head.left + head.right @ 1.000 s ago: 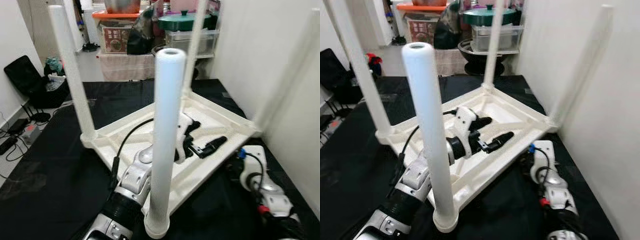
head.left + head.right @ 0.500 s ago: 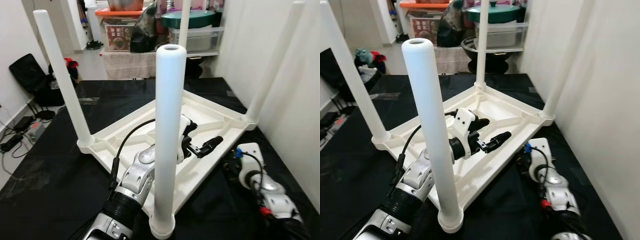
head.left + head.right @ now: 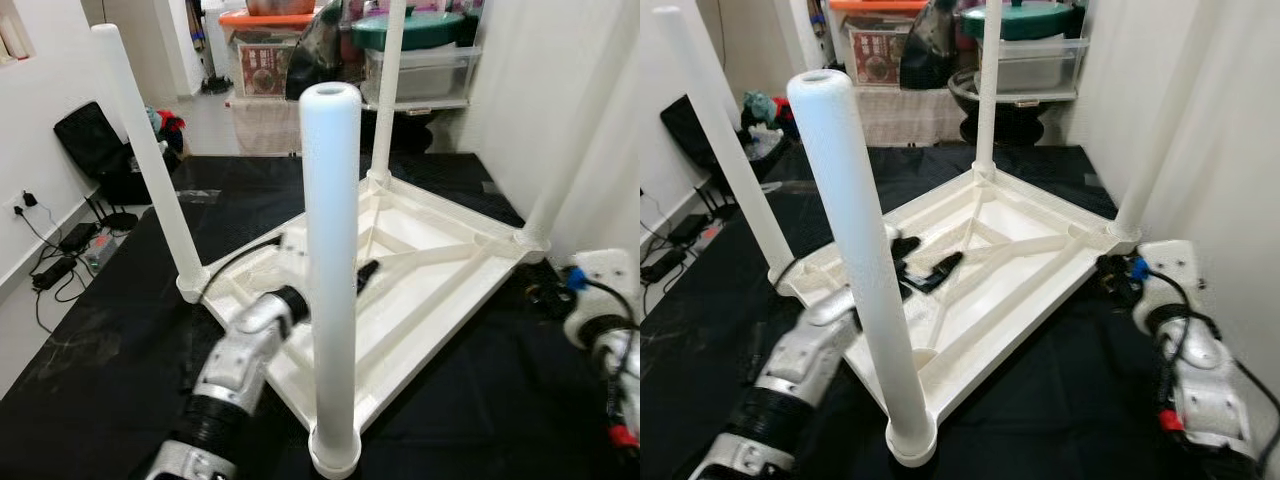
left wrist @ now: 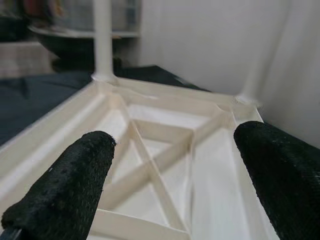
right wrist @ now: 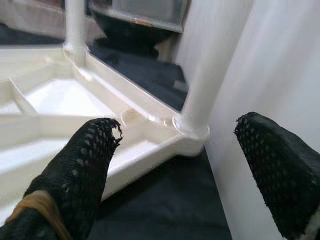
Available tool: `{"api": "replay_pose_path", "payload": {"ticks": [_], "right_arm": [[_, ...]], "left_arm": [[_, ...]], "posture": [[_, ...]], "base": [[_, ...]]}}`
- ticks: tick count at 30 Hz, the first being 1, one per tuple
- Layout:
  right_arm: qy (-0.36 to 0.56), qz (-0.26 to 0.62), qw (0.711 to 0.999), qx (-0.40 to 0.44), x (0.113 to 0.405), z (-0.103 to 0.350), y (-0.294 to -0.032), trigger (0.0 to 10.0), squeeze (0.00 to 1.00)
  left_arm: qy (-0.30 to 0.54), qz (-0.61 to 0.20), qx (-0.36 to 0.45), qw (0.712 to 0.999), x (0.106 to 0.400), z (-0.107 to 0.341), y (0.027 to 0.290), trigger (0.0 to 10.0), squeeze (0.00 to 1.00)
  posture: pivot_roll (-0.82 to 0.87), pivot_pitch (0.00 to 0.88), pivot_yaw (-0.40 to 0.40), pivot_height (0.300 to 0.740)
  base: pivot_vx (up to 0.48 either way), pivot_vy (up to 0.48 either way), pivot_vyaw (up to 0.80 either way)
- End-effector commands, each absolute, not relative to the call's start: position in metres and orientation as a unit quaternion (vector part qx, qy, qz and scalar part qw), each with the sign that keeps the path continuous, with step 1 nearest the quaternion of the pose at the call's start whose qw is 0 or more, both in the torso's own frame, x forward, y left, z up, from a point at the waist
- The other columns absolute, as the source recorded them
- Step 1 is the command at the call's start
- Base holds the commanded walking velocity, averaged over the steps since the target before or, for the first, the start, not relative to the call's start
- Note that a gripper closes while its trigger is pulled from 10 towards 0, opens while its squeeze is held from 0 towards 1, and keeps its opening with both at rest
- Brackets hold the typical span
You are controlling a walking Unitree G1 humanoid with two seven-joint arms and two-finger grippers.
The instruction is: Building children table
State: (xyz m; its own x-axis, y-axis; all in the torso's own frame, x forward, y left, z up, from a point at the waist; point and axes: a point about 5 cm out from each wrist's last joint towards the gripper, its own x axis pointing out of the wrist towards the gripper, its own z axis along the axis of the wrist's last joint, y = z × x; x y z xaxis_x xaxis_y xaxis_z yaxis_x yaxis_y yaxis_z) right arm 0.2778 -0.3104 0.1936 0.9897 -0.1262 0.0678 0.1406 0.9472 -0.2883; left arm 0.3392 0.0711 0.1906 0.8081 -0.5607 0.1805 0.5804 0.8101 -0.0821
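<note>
Black mat (image 3: 120, 380) covered floor. White children's table (image 3: 1020, 270) lay upside down at mat centre, four legs up; nearest leg (image 3: 332, 270) stood at 6 o'clock. Left gripper (image 3: 925, 268) hovered over ribbed underside at 9 o'clock, fingers (image 4: 65, 190) spread apart, empty. Right gripper (image 5: 190, 165) sat at 3 o'clock beside corner leg (image 5: 212, 75), fingers apart, empty.

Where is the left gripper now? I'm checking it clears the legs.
The left gripper hovers open over the upturned table's underside, just behind the nearest leg.
</note>
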Motion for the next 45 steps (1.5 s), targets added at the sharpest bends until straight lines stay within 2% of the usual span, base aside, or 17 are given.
{"api": "replay_pose_path", "payload": {"ticks": [1, 2, 5, 8, 12, 14, 20, 28, 45], "right_arm": [[-0.044, -0.050, 0.989, -0.136, 0.272, 0.200, -0.302, 10.0, 0.00], [-0.044, -0.050, 0.989, -0.136, 0.272, 0.200, -0.302, 10.0, 0.00], [-0.066, -0.031, 0.991, -0.116, 0.270, 0.205, -0.282, 10.0, 0.00], [-0.069, -0.032, 0.992, -0.102, 0.273, 0.204, -0.273, 10.0, 0.00], [-0.071, -0.048, 0.992, -0.097, 0.276, 0.203, -0.272, 10.0, 0.00], [-0.080, -0.102, 0.989, -0.077, 0.278, 0.206, -0.275, 10.0, 0.00], [-0.091, -0.143, 0.983, -0.072, 0.275, 0.212, -0.281, 10.0, 0.00], [-0.100, -0.143, 0.983, -0.066, 0.274, 0.215, -0.274, 10.0, 0.00], [-0.089, -0.173, 0.977, -0.090, 0.272, 0.207, -0.262, 10.0, 0.00]], "left_arm": [[-0.086, -0.280, -0.065, 0.954, 0.340, 0.196, 0.087, 10.0, 0.00], [-0.086, -0.280, -0.065, 0.954, 0.340, 0.196, 0.087, 10.0, 0.00], [-0.119, -0.233, -0.048, 0.964, 0.340, 0.214, 0.120, 10.0, 0.00], [-0.122, -0.224, -0.043, 0.966, 0.337, 0.214, 0.128, 10.0, 0.00], [-0.119, -0.222, -0.044, 0.967, 0.335, 0.212, 0.130, 10.0, 0.00], [-0.111, -0.223, -0.048, 0.967, 0.332, 0.207, 0.130, 10.0, 0.00], [-0.109, -0.228, -0.050, 0.966, 0.328, 0.207, 0.128, 10.0, 0.00], [-0.112, -0.236, -0.040, 0.964, 0.326, 0.208, 0.127, 10.0, 0.00], [-0.105, -0.250, -0.020, 0.962, 0.318, 0.200, 0.124, 10.0, 0.00]], "posture": [[-0.03, 0.000, -0.019, 0.740], [-0.03, 0.000, -0.019, 0.740], [-0.01, 0.000, -0.032, 0.740], [0.00, 0.000, -0.035, 0.740], [0.01, 0.000, -0.044, 0.740], [0.02, 0.000, -0.049, 0.740], [0.02, 0.000, -0.047, 0.740], [0.02, 0.000, -0.042, 0.740], [0.03, 0.000, -0.051, 0.740]], "base": [[0.000, 0.000, 0.00], [0.000, 0.000, 0.00], [0.000, 0.000, 0.00], [0.000, 0.000, 0.00], [0.000, 0.000, 0.00], [0.000, 0.480, -0.69], [0.000, 0.480, -0.80], [0.000, 0.411, -0.80], [0.000, 0.000, 0.00]]}}
